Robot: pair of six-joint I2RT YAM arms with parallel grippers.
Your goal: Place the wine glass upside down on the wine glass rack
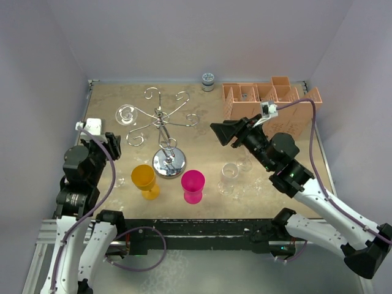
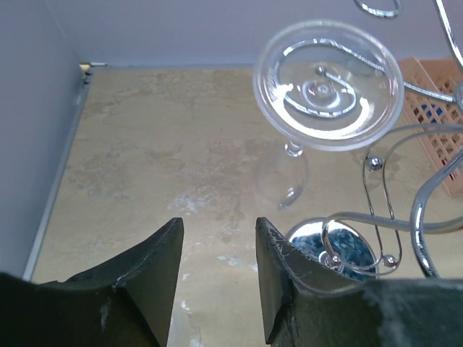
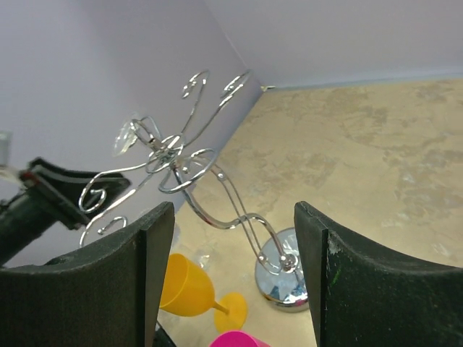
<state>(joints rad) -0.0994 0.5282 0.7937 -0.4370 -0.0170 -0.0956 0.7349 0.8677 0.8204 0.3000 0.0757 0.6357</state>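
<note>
Left gripper (image 2: 217,228) jaws parted, nothing between them. Right gripper (image 3: 231,210) jaws spread wide, also empty, pointed at the rack from the right.

Wine glass (image 2: 328,85) hangs upside down on the far-left scroll arm of the wine glass rack (image 1: 169,162). Its foot sits on top in the curl and its bowl is below, off the table. The left gripper is just near of the glass, apart from it.

Yellow goblet (image 1: 146,179) and pink goblet (image 1: 193,184) stand upright near the rack base. Orange-pink slotted box (image 1: 269,98) sits far right.
</note>
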